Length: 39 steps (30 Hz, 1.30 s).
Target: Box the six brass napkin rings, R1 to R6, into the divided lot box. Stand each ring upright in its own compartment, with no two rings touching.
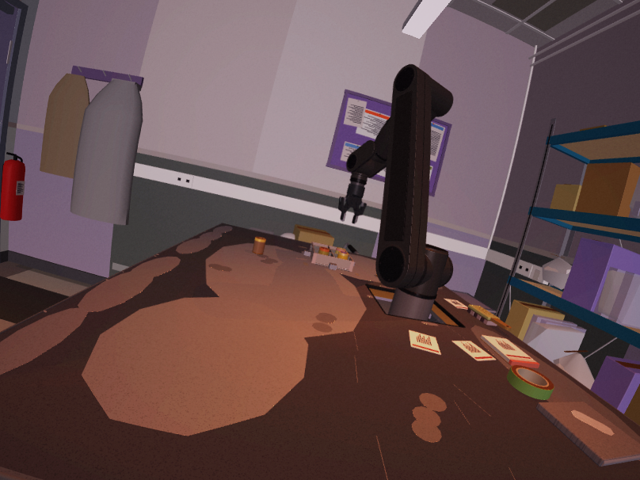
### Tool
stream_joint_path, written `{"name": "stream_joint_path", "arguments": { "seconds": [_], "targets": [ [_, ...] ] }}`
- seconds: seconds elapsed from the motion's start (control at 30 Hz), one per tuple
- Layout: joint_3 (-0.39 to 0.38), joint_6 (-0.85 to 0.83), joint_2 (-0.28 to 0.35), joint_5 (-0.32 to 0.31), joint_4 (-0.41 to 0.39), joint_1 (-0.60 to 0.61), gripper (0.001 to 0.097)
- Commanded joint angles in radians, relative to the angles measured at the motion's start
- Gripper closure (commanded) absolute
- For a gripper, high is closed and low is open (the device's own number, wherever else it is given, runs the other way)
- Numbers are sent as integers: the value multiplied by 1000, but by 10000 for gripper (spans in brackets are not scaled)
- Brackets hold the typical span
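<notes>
One brass napkin ring (pixel 259 245) stands upright on the far side of the table, well to the left of the divided lot box (pixel 333 258) and apart from it. Brass rings show inside the box, though how they sit in their compartments is too small to tell. My gripper (pixel 352 215) hangs in the air above the box, a little to its right, pointing down. It is open and empty.
A cardboard box (pixel 314 235) sits just behind the lot box. The arm's base (pixel 411 305) stands to the right, and in front of it lie paper cards (pixel 425 341), a roll of green tape (pixel 530 382) and a flat board (pixel 589 431). Shelving lines the right wall.
</notes>
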Motion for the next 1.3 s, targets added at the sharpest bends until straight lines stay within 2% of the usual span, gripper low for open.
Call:
{"name": "stream_joint_path", "arguments": {
  "seconds": [0.0,0.23,0.43,1.03,1.27],
  "targets": [
    [-1,0,0,0,0,0,351],
    [-10,-14,5,3,0,19,351],
    [-43,-66,26,14,0,88,351],
    [-249,-382,154,93,0,503,351],
    [-314,-475,191,121,0,623,351]
  ]
}}
